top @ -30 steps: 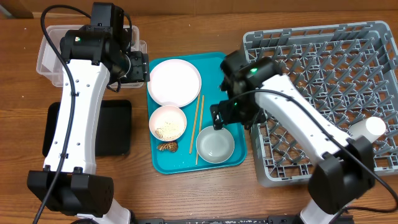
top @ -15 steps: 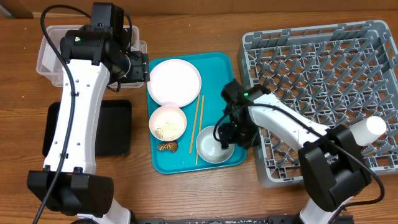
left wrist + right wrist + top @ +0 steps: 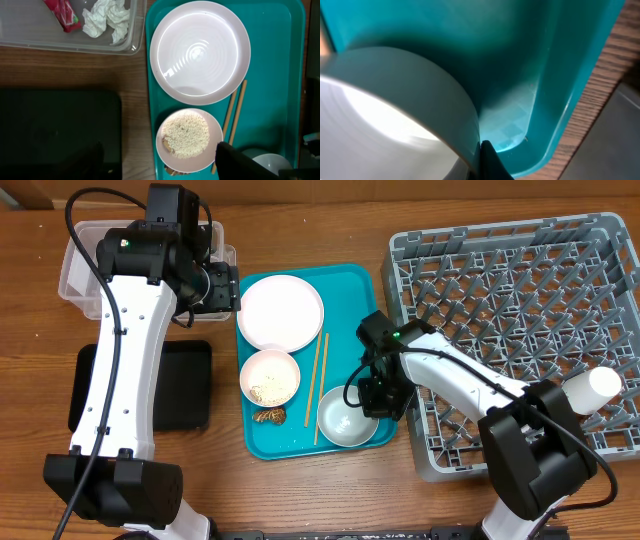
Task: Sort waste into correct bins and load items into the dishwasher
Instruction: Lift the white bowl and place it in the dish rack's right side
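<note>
Wooden table (image 3: 60, 70) — tissue (image 3: 107, 20) shows only from left wrist.

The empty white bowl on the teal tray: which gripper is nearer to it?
Right. The right gripper is shut on the empty bowl at its rim; the left gripper hovers left of the plate, by the clear tub.

Mid-counter (image 3: 300, 220), a serving tray (image 3: 350, 290); to its right, a dish rack (image 3: 520, 290) with a cup (image 3: 590, 385) at its right side. Left of the serving tray, a tub (image 3: 75, 265) at the back holding a wrapper (image 3: 62, 12) and a tissue (image 3: 107, 20) side by side, with a shallow bin (image 3: 190, 385) in front. On the serving tray: plate (image 3: 280, 312) at the back, rice bowl (image 3: 270, 377) before it, food scraps (image 3: 268, 416) nearest the front; chopsticks (image 3: 320, 385) just right of the rice bowl, empty bowl (image 3: 343, 420) at front right.
</note>
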Tool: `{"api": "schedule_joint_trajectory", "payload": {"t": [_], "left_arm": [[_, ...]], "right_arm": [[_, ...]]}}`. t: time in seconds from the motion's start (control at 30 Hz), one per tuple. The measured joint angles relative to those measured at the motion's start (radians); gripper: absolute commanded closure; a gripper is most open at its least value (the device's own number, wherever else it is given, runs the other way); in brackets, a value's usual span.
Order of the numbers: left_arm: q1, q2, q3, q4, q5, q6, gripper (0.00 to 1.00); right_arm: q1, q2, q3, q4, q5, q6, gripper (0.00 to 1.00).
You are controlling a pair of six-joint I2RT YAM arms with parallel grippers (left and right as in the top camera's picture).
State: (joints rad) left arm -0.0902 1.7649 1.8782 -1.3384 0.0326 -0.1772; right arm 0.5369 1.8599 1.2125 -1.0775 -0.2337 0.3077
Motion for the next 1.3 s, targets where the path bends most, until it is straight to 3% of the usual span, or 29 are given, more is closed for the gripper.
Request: {"api": "schedule_joint_trajectory", "payload": {"t": [0.43, 0.73, 0.93, 1.17, 1.3], "left_arm": [[0.000, 0.000, 0.000, 0.000, 0.000, 0.000, 0.26], [0.000, 0.000, 0.000, 0.000, 0.000, 0.000, 0.25], [0.000, 0.000, 0.000, 0.000, 0.000, 0.000, 0.25], [0.000, 0.000, 0.000, -0.001, 0.000, 0.000, 0.25], [0.000, 0.000, 0.000, -0.001, 0.000, 0.000, 0.25]], "right_arm": [[-0.047, -0.065, 0.468, -0.183, 0.259, 0.005, 0.96], [-0.293, -0.148, 0.540, -0.245, 0.494, -0.041, 0.96], [-0.455, -0.148, 0.540, -0.120, 0.820, -0.045, 0.96], [-0.661, -0.142, 0.540, 0.080, 1.194, 0.069, 0.96], [-0.732, -0.112, 0.540, 0.153, 1.304, 0.100, 0.96]]}}
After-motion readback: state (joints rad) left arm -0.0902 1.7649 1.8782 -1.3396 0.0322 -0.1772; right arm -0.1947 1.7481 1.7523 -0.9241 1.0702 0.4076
